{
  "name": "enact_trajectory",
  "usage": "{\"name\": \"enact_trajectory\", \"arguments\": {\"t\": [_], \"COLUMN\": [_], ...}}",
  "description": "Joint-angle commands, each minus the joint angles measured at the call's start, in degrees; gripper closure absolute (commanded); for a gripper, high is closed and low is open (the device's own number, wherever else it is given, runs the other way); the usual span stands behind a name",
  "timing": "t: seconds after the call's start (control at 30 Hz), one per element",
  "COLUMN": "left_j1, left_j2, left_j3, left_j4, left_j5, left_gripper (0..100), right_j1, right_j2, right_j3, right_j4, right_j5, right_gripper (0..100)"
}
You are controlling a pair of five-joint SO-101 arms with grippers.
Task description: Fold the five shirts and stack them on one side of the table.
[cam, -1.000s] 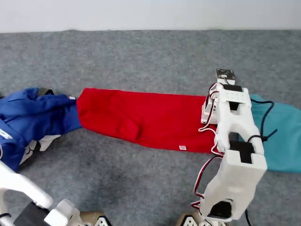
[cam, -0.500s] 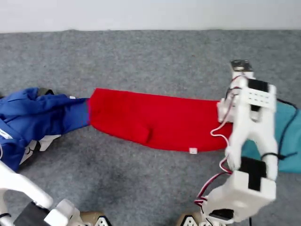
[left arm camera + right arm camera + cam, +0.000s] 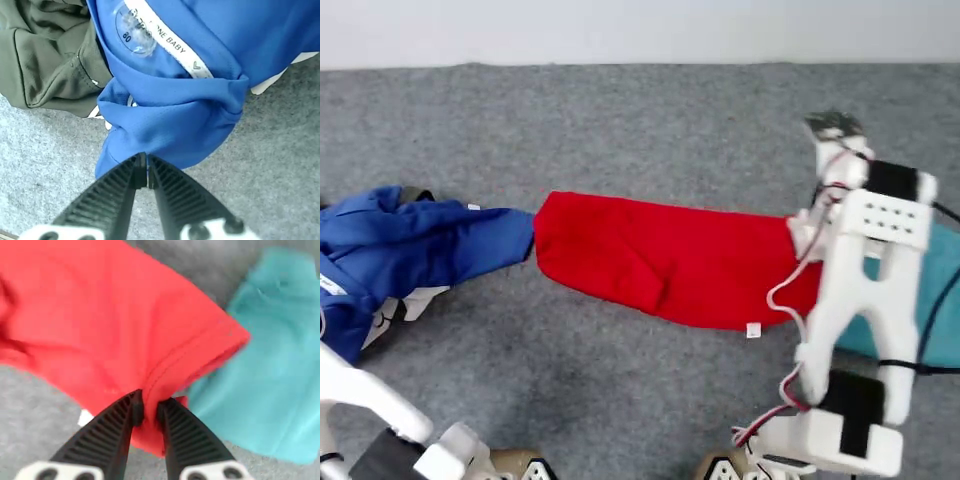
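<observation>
One end of the red shirt (image 3: 660,262) is clenched in our right fingers (image 3: 116,426); its length runs left toward the blue shirt (image 3: 410,250), where our left fingers (image 3: 114,191) are pressed together.

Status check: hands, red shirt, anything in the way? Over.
Right hand shut on red shirt end. Left hand shut at blue shirt edge. Blue touches red's other end; teal shirt beside the grip.

This looks like a robot lab. A white robot arm (image 3: 865,270) with wires stands at a grey felt table (image 3: 620,120). The wall (image 3: 620,30) behind is plain white.
</observation>
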Motion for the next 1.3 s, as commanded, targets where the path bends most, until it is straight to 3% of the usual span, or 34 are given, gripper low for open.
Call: {"name": "enact_trajectory", "arguments": {"t": [0.0,0.23,0.43,0.87,1.27], "left_j1": [0.4,0.3,0.4,0.1,0.4], "left_j2": [-2.5,-2.7,-2.7,-2.7,-2.6], "left_j3": [-0.1,-0.4,-0.4,-0.2,0.0], "left_j4": [-0.6,0.0,1.5,1.2,1.3], "left_j5": [-0.7,-0.4,-0.4,-0.4,-0.4], "left_gripper": [99,99,99,99,99], "right_j1": [-9.3,-27.9,-37.0,-41.3,-43.6], "right_j2": [-4.4,-4.2,4.0,19.6,29.9], "right_j3": [-6.8,-9.4,-9.5,-9.8,-24.3], "right_j4": [3.3,-2.4,-14.0,-32.2,-32.7], "right_j5": [-4.5,-13.1,-14.0,-13.5,-13.5], "right_gripper": [99.1,99.1,99.1,99.1,99.1]}}
